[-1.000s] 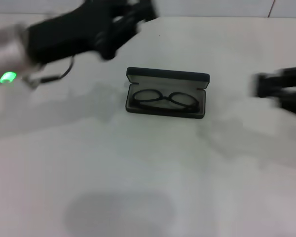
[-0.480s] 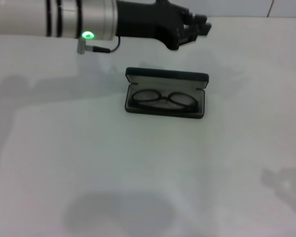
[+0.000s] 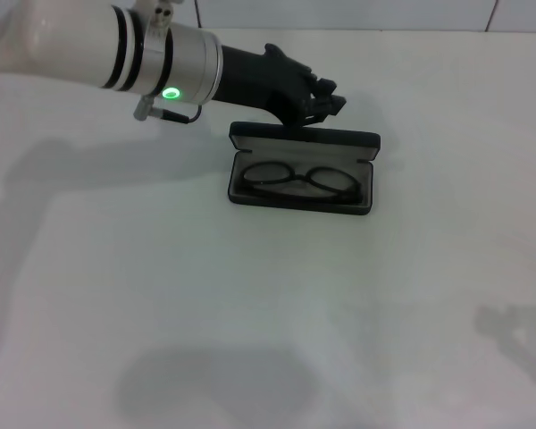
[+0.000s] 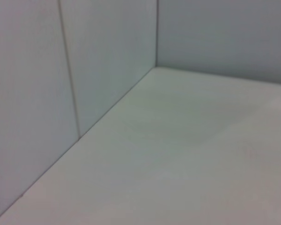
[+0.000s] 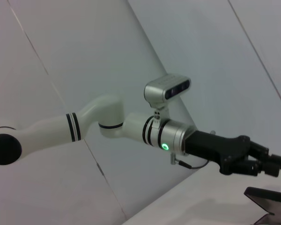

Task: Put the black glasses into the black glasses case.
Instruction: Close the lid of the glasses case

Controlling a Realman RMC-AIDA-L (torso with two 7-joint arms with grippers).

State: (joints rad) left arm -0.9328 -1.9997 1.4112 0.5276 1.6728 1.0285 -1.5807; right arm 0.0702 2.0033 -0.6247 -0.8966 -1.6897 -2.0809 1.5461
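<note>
The black glasses case (image 3: 301,170) lies open in the middle of the table, its lid (image 3: 304,138) standing up at the far side. The black glasses (image 3: 298,180) lie folded inside it on the grey lining. My left gripper (image 3: 327,98) reaches in from the left and hovers just behind and above the lid's far edge, fingers together and holding nothing. The right wrist view shows that same left gripper (image 5: 268,163) above a corner of the case lid (image 5: 270,196). My right gripper is out of view.
The white table (image 3: 250,313) stretches around the case. A tiled wall (image 4: 84,70) meets the table at the back. My left arm's white and silver forearm (image 3: 152,58) spans the far left of the table. A faint shadow (image 3: 518,326) lies at the right.
My left gripper swung from the far left to the right and came down close behind the case lid. My right gripper, seen at the right edge a second ago, has left the view.
</note>
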